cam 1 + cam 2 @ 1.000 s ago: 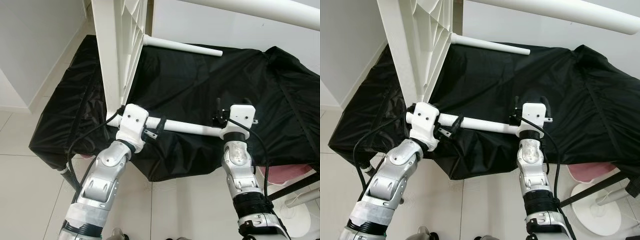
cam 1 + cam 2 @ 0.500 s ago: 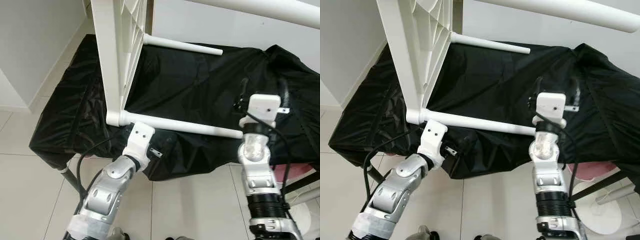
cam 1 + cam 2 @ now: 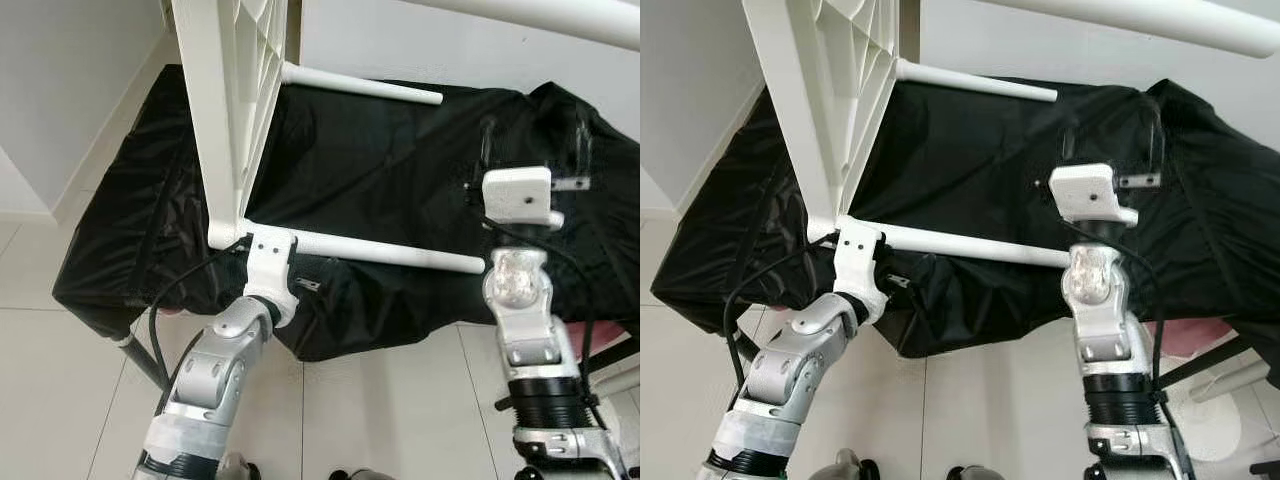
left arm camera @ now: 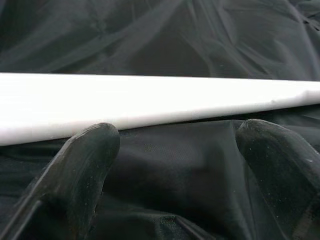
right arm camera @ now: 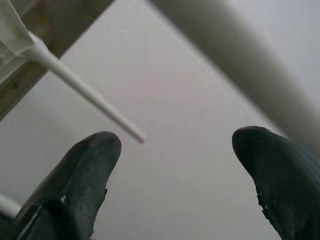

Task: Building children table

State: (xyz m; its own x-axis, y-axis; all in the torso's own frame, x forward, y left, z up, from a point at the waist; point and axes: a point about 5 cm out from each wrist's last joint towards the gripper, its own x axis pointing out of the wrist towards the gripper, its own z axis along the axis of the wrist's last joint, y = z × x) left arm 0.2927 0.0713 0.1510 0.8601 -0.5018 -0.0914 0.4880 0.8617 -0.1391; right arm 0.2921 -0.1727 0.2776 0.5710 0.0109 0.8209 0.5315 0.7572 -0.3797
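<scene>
Head views: white table top (image 3: 228, 110) stands on edge on the black cloth (image 3: 380, 150), near leg (image 3: 380, 251) fitted. Right gripper (image 3: 1110, 140) has let go, lifted clear, pointing up. Left wrist: left gripper (image 4: 172, 165) back beside the leg — fingers (image 4: 82, 170) spread, ungripped. Right wrist: fingers (image 5: 85, 165) apart, empty — likely reaching for the upper leg (image 3: 530, 12).
</scene>
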